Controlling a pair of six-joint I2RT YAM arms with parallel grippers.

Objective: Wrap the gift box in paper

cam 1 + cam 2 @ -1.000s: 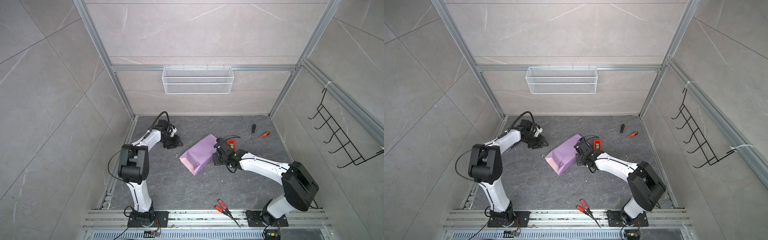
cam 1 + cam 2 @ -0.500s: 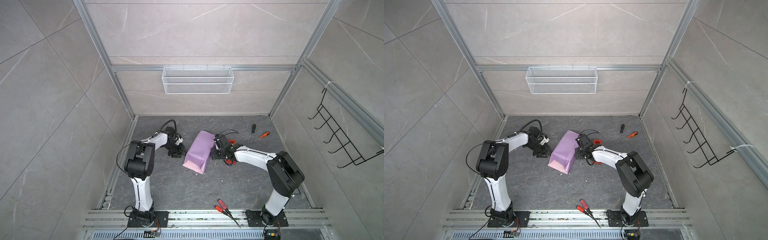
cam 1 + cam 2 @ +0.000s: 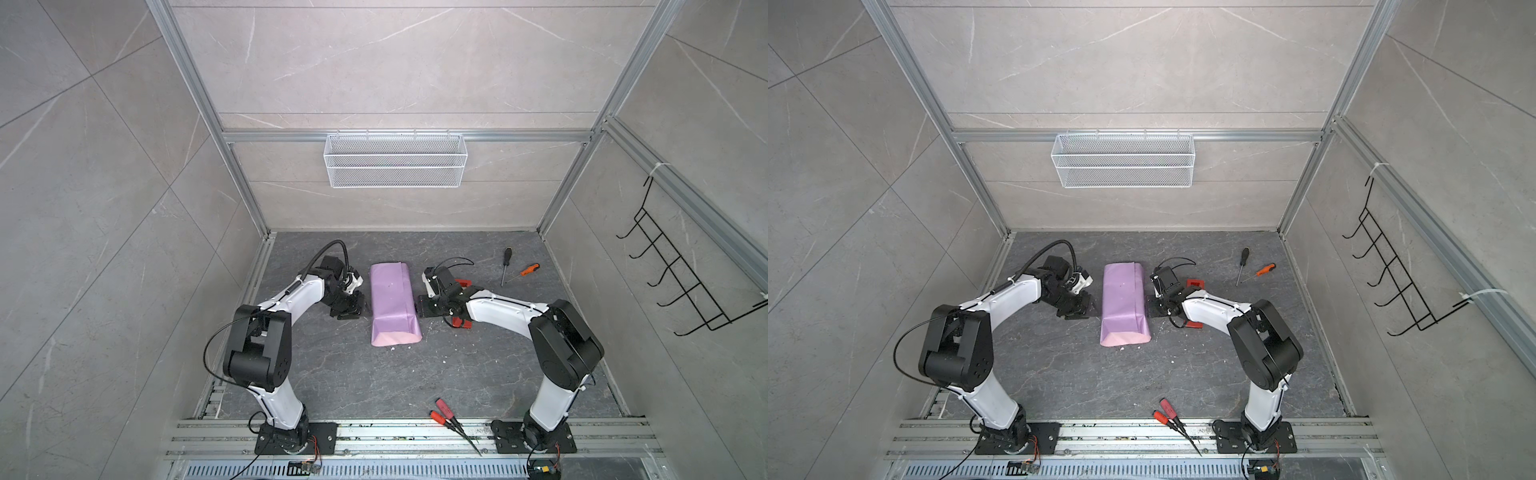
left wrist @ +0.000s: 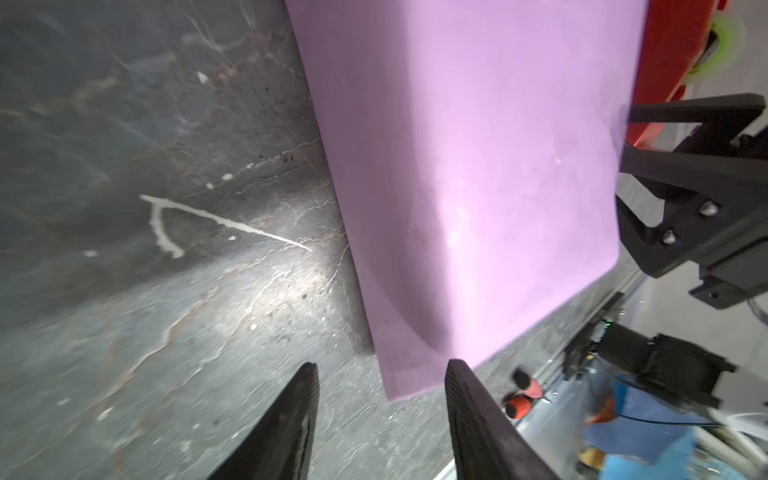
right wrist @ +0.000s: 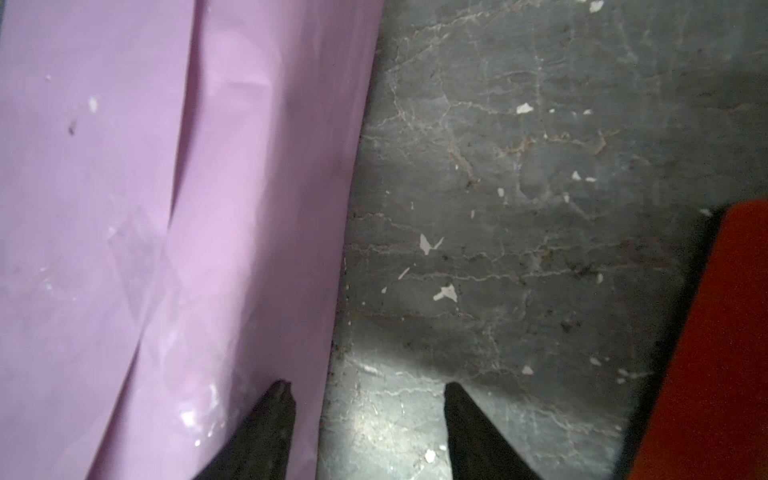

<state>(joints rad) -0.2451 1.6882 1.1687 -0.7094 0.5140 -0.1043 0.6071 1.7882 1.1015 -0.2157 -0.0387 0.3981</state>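
Note:
The paper (image 3: 391, 301) (image 3: 1122, 301) lies folded into a long lilac bundle running front to back in both top views, its pale pink near end (image 3: 395, 338) open. The gift box is hidden inside it. My left gripper (image 3: 356, 309) (image 3: 1080, 311) stands open at the bundle's left flank. In the left wrist view the left gripper (image 4: 382, 365) has only floor and the paper (image 4: 469, 166) corner beyond its tips. My right gripper (image 3: 423, 309) (image 3: 1152, 309) stands open at the right flank. In the right wrist view the right gripper (image 5: 369, 385) has one fingertip (image 5: 280, 399) over the paper (image 5: 187, 208) edge.
A red tape dispenser (image 3: 461, 284) (image 5: 706, 353) sits right behind the right gripper. Two screwdrivers (image 3: 506, 264) (image 3: 530, 270) lie at the back right. Two red-handled screwdrivers (image 3: 442, 409) rest by the front rail. A wire basket (image 3: 395, 160) hangs on the back wall and a hook rack (image 3: 665, 270) on the right wall.
The bundle has swung from a diagonal lie to straight front-to-back. The left gripper came in to its left flank, and the right gripper moved along with its right side.

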